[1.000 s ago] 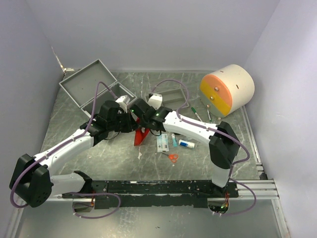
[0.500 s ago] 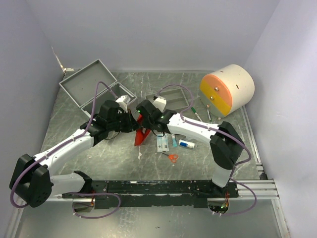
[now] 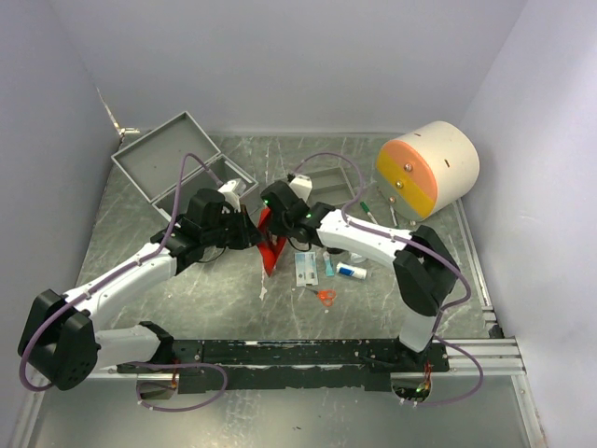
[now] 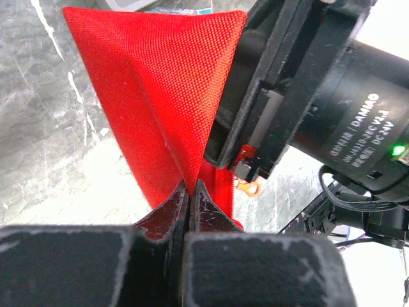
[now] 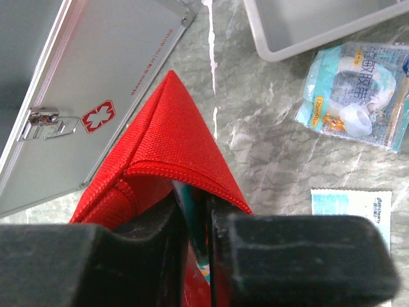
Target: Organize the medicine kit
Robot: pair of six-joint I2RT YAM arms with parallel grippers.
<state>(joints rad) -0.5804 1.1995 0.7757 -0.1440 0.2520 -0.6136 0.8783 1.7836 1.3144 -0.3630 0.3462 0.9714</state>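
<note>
The medicine kit (image 3: 173, 154), a silvery-grey metal case, lies diagonally on the desk at the upper left. Its face bears a red cross emblem (image 5: 98, 116) beside a metal latch (image 5: 43, 121).

Pale lilac walls (image 3: 280, 65), grey marbled table (image 3: 233, 303)

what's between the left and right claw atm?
The red pouch. The left claw pinches its fabric and the right claw reaches into the pouch's open mouth with a small teal packet. This shows in the top view and both wrist views.
</note>
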